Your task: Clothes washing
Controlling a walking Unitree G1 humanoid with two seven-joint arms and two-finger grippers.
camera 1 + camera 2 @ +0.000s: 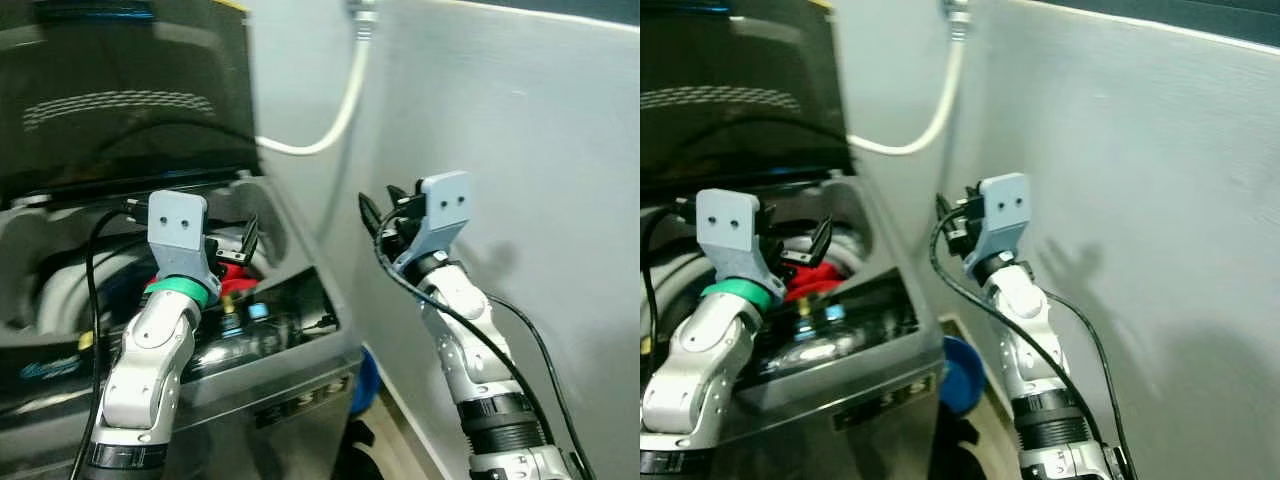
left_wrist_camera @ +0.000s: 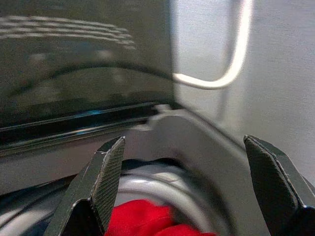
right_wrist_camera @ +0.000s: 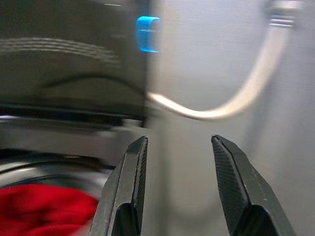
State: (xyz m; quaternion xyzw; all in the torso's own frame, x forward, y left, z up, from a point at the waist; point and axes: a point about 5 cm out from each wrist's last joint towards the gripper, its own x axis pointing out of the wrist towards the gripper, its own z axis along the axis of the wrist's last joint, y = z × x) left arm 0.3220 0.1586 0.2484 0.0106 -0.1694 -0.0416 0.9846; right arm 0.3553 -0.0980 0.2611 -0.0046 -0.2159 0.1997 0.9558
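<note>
Your left gripper (image 2: 184,187) is spread wide and empty over the red garment (image 2: 147,221) in the washing machine (image 1: 300,400), while your right gripper (image 3: 179,182) sits partly open, holding nothing.

The washing machine's drum opening (image 1: 120,270) is left clear from above, bounded behind by the raised lid (image 1: 120,90). A red garment (image 1: 815,278) lies inside it. Passage to the right is blocked by the wall (image 1: 520,160) and the white hose (image 1: 335,120).

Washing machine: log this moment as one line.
washing machine: lid up | red garment: in drum | left gripper: open, empty, over drum | right gripper: open, empty, beside machine
</note>
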